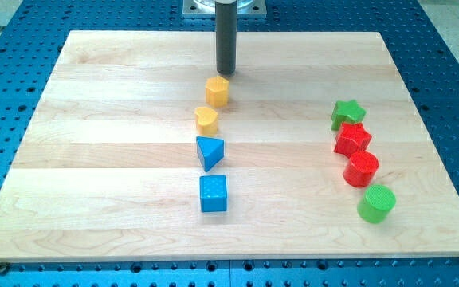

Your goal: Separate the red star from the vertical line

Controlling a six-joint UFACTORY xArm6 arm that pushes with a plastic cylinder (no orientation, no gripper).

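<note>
The red star (351,139) lies at the view's right in a vertical line of blocks. Above it is a green star (347,113), touching it. Below it are a red cylinder (362,168) and a green cylinder (376,202). My tip (226,73) is at the top centre of the board, far to the left of the red star. It stands just above a yellow hexagon (217,91).
A second vertical line runs down the board's middle: the yellow hexagon, a yellow heart (206,119), a blue triangle (209,151) and a blue cube (213,193). The wooden board (94,159) lies on a blue perforated table.
</note>
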